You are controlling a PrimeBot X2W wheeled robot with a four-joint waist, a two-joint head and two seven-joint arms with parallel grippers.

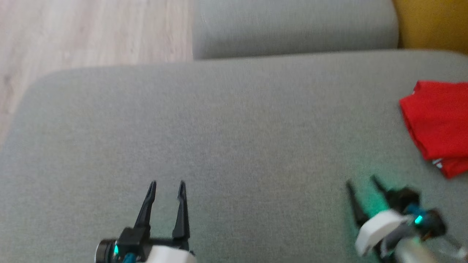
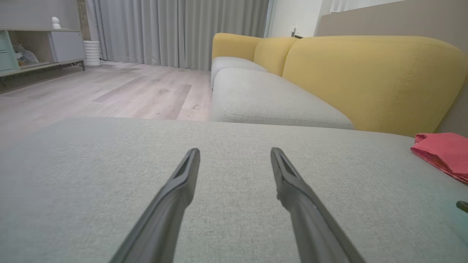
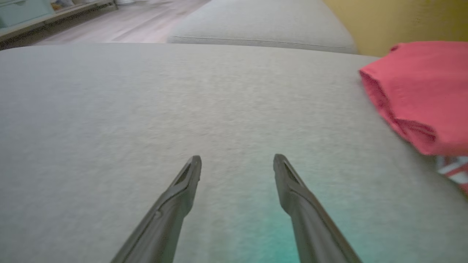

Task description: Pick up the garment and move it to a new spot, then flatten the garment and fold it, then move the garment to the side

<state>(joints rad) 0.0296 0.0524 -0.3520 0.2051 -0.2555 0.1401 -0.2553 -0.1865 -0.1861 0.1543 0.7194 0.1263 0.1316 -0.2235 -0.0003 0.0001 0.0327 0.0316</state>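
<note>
The red garment [image 1: 437,124] lies folded at the far right of the wide grey seat cushion [image 1: 219,128], close to the yellow backrest [image 2: 365,80]. Part of it runs off the right edge of the head view, so its full outline cannot be told. What shows is a flat stack whose long axis runs roughly from far to near, leaning slightly to the right as it comes nearer. Its thick folded edge faces left, toward the open middle of the cushion. A small white-striped patch peeks out at its near corner.

The left end effector [image 1: 167,184] hovers low over the near-left part of the cushion, its 2 dark fingers spread wide with nothing between them, pointing away toward the far side. The right end effector [image 1: 361,180] sits at the near right, near the garment but apart from it, fingers also wide apart and empty, tilted a little leftward. A green glow tints the fabric beside it. Beyond the cushion are a second grey seat [image 1: 292,27] and pale wooden floor [image 1: 91,33].
</note>
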